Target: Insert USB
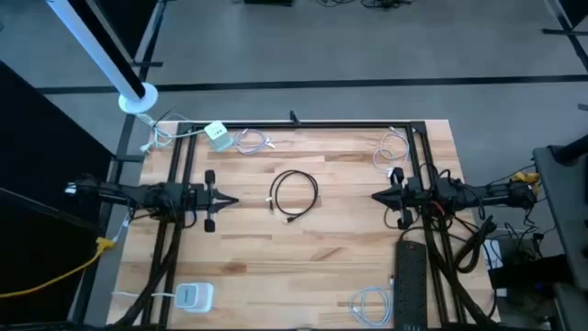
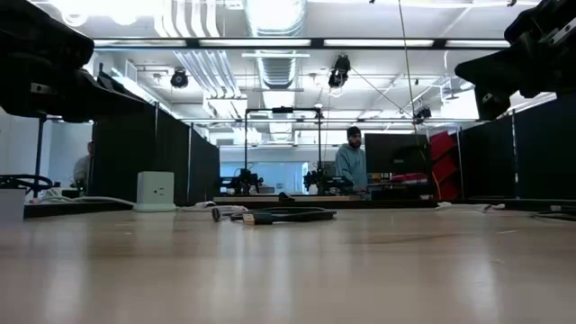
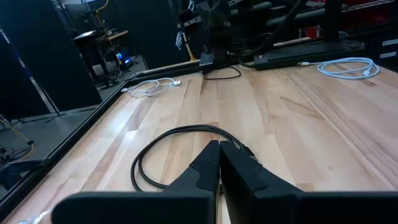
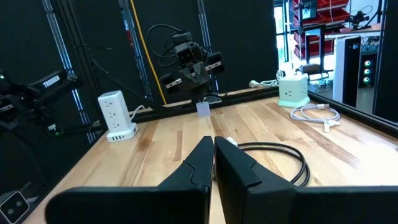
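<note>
1 blk cable (image 1: 294, 195), 3 white cables (image 1: 253, 142), 2 chargers (image 1: 219, 134), 1 pwr strip (image 1: 410, 280)

The wooden table (image 1: 340, 248) carries three white cable coils: one near the far edge (image 1: 253, 142), one at the far right corner (image 1: 393, 147), and one at the near right (image 1: 369, 305), just beside a black power strip (image 1: 411, 280). A yellow cord (image 1: 55, 271) trails off the table's left. A person (image 2: 349, 165) stands in the room behind.

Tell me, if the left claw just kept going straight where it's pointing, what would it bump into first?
Probably the right gripper. The shut left gripper points straight across at it, high enough above the table to clear the coiled black cable between.
</note>
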`<state>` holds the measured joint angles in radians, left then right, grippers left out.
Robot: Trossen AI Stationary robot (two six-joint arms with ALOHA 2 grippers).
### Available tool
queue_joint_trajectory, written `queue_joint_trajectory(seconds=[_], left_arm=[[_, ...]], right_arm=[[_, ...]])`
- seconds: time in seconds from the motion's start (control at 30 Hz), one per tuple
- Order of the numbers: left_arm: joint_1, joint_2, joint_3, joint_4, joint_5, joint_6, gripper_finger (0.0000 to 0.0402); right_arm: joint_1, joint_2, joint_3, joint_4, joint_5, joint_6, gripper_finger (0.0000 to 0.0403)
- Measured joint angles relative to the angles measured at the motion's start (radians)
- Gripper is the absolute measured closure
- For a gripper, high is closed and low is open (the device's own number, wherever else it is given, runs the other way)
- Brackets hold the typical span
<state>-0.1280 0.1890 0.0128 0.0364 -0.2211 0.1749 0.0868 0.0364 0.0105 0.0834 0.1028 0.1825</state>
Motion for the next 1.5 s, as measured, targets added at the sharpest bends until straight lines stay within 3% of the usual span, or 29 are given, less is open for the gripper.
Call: queue_joint_trajectory(seconds=[0.4, 0.57, 0.83, 1.0, 1.1, 1.23, 1.33, 1.5], left_arm=[[0.0, 0.0, 0.0, 0.0, 0.0, 0.0, 0.0402], [0.0, 0.0, 0.0, 0.0, 0.0, 0.0, 0.0402], [0.0, 0.002, 0.0, 0.0, 0.0, 0.0, 0.0402], [0.0, 0.001, 0.0, 0.0, 0.0, 0.0, 0.0402], [0.0, 0.001, 0.0, 0.0, -0.004, 0.011, 0.0402], [0.002, 0.001, 0.0, 0.014, -0.099, 0.068, 0.0402], [0.002, 0.001, 0.0, 0.031, -0.121, 0.104, 0.0402], [0.002, 0.001, 0.0, 0.039, -0.121, 0.131, 0.0402]], right_arm=[[0.0, 0.0, 0.0, 0.005, 0.004, -0.005, 0.0403], [-0.002, 0.044, 0.0, 0.044, 0.148, 0.015, 0.0403], [-0.002, 0.146, 0.0, 0.035, -0.044, 0.226, 0.0403], [-0.002, 0.212, 0.0, 0.075, -0.075, 0.358, 0.0403], [-0.004, 0.245, 0.0, 0.086, -0.004, 0.463, 0.0403], [-0.005, 0.31, 0.003, 0.153, 0.128, 0.521, 0.0403], [-0.005, 0.416, 0.09, 0.134, 0.183, 0.55, 0.0403], [-0.004, 0.746, 0.406, -0.117, 0.186, 0.454, 0.0403]])
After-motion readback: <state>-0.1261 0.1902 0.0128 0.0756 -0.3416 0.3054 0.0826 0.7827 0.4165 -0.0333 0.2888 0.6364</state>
